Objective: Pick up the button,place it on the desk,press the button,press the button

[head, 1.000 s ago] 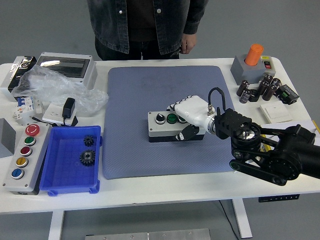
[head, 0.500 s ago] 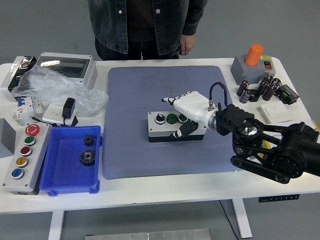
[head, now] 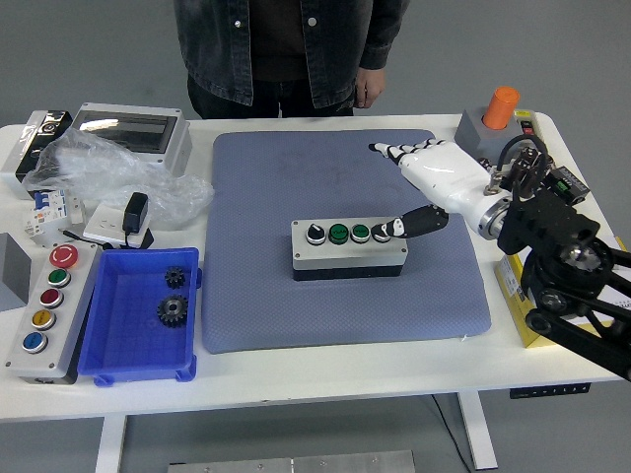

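A grey button box (head: 348,248) lies on the blue mat (head: 345,286), with a black knob, two green buttons and a further button at its right end in a row on top. My right hand (head: 434,177), white with black fingertips, hovers to the box's upper right with its fingers spread and holding nothing. Its thumb (head: 409,224) points down-left, and its tip reaches the box's right end. My left arm does not show.
A blue bin (head: 138,313) with two gears sits at the left, beside a grey panel (head: 41,307) of coloured buttons. A clear bag, adapter and enclosure lie at the back left. An orange-topped switch (head: 498,116), capacitors and a white plate occupy the right. A person stands behind the table.
My right hand has lifted off the button box and swung up and to the right, opening its fingers. The box stays on the mat.
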`<state>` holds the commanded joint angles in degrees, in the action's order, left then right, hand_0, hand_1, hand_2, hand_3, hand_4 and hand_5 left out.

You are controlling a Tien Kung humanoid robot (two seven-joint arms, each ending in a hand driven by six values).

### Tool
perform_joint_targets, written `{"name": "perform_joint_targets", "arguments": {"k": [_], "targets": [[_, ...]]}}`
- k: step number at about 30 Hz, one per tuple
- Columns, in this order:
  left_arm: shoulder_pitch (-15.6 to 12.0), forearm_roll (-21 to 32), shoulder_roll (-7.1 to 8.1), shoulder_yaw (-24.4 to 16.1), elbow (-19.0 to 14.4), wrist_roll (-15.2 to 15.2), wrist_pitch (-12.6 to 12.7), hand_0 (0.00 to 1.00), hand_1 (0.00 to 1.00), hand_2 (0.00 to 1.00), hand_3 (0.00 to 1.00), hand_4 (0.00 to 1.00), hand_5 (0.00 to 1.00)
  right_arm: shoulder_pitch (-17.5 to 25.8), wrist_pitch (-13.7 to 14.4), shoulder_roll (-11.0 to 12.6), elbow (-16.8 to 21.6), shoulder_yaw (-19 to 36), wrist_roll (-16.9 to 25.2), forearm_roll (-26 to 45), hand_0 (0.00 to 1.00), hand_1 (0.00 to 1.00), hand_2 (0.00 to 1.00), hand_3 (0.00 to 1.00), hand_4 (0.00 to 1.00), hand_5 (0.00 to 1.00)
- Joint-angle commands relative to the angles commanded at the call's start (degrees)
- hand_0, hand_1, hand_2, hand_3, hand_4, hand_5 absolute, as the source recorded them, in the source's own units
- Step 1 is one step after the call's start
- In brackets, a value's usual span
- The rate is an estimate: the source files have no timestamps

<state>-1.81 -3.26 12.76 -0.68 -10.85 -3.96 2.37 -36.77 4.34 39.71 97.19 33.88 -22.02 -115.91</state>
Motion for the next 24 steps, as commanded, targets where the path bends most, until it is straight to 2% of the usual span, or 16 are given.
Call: {"name": "perform_joint_targets", "arguments": {"k": [1, 2, 4, 7, 8, 13, 14, 24], "targets": [[0.0, -0.1, -0.01, -0.1, 0.0, 0.0, 0.0, 0.683, 0.704, 0.630, 0.620, 0.540, 0.415, 1.2, -0.3, 0.9, 1.4, 1.3, -0.9, -0.9, 0.830, 0.778, 0.890, 0.998, 0.998, 0.623], [-0.1, -0.1, -0.02, -0.1, 0.0, 0.0, 0.0, 0.683, 0.707, 0.633, 0.621, 0.538, 0.415, 2.1, -0.9, 1.7, 2.6, 2.3, -1.8, -1.5, 0.810, 0.771, 0.812, 0.998, 0.998, 0.680], [-0.1, -0.1, 0.00, -0.2, 0.0, -0.1, 0.0, 0.683, 0.707, 0.633, 0.621, 0.538, 0.415, 3.5, -3.1, 3.1, 4.7, 3.7, -4.1, -1.9, 0.810, 0.771, 0.812, 0.998, 0.998, 0.680], [-0.1, -0.1, 0.05, -0.3, 0.0, -0.1, 0.0, 0.683, 0.707, 0.633, 0.621, 0.538, 0.415, 4.2, -6.8, 4.3, 4.7, 3.5, -7.5, -0.2, 0.810, 0.771, 0.812, 0.998, 0.998, 0.680], [-0.1, -0.2, 0.08, -0.3, 0.0, -0.1, 0.0, 0.683, 0.707, 0.633, 0.622, 0.535, 0.418, 4.2, -8.1, 4.5, 4.7, 2.9, -8.7, 0.7, 0.542, 0.516, 0.360, 0.927, 0.578, 0.207], [0.1, -0.4, 0.19, -0.6, 0.0, -0.2, 0.0, 0.683, 0.707, 0.633, 0.622, 0.535, 0.418, 3.1, -12.5, 3.9, 4.7, -0.3, -11.4, 3.5, 0.542, 0.516, 0.360, 0.927, 0.578, 0.207], [0.1, -0.4, 0.23, -0.6, 0.0, -0.2, 0.0, 0.683, 0.707, 0.634, 0.622, 0.535, 0.424, 2.8, -13.0, 3.6, 4.7, -1.1, -11.6, 4.0, 0.461, 0.423, 0.276, 0.928, 0.404, 0.002], [0.1, 0.0, 0.30, 0.0, 0.0, -0.4, 0.0, 0.683, 0.707, 0.635, 0.622, 0.536, 0.428, 1.1, -13.6, 2.8, 4.7, -4.7, -11.8, 5.8, 0.467, 0.400, 0.258, 0.928, 0.417, 0.002]]}}
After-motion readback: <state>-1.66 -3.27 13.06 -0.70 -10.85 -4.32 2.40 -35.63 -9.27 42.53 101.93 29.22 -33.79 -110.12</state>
